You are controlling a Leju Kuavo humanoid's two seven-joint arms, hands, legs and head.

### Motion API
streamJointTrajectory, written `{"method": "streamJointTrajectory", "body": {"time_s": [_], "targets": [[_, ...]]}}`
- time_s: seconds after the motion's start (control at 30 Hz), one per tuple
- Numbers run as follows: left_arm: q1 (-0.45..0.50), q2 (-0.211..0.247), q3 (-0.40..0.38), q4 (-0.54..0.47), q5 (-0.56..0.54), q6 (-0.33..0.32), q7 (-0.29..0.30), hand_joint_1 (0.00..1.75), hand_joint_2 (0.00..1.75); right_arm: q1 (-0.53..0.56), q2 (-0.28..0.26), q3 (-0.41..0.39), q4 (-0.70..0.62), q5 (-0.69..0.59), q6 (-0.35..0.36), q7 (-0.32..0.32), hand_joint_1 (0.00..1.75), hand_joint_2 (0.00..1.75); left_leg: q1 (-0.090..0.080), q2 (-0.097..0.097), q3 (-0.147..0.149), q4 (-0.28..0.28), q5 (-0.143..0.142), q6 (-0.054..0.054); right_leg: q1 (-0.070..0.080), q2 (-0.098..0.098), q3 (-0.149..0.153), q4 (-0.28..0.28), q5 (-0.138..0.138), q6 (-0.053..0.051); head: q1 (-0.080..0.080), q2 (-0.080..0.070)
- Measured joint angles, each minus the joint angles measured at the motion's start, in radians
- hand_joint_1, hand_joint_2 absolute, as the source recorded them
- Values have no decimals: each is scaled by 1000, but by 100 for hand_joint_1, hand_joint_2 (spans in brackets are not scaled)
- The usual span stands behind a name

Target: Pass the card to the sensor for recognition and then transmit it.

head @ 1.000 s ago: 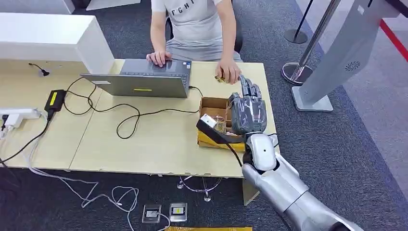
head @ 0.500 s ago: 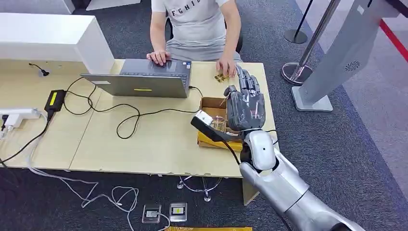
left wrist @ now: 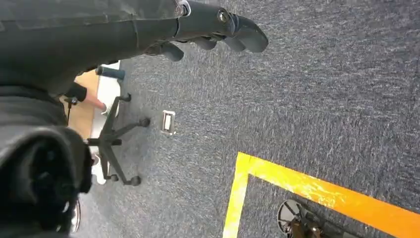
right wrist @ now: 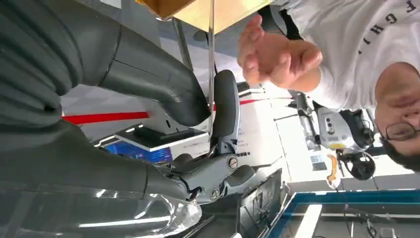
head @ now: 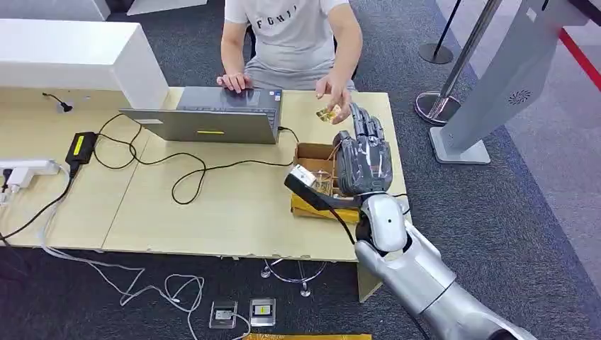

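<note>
Small gold-coloured card [head: 327,114] is held in a person's hand [head: 333,94], lifted above the far right part of the pale wooden desk [head: 212,205], just beyond the grey right hand [head: 363,157]. Right hand is raised w/ fingers [head: 365,126] extended & apart, a thin strip gripped between thumb and finger, over an open brown cardboard box [head: 317,159]. Grey open laptop [head: 212,117] lies nearby. Left hand [left wrist: 148,29] is seen above dark carpet; it's open & holds nothing.
</note>
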Motion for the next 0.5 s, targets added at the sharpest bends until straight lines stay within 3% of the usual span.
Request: {"method": "streamJointTrajectory", "body": {"time_s": [0.5], "targets": [[0,0,0,0,6,-10,0,0,0,-6,0,0,72,17,23,13,175,175,0,0,0,0,0,0,0,0,0,0,0,0,0,0]]}}
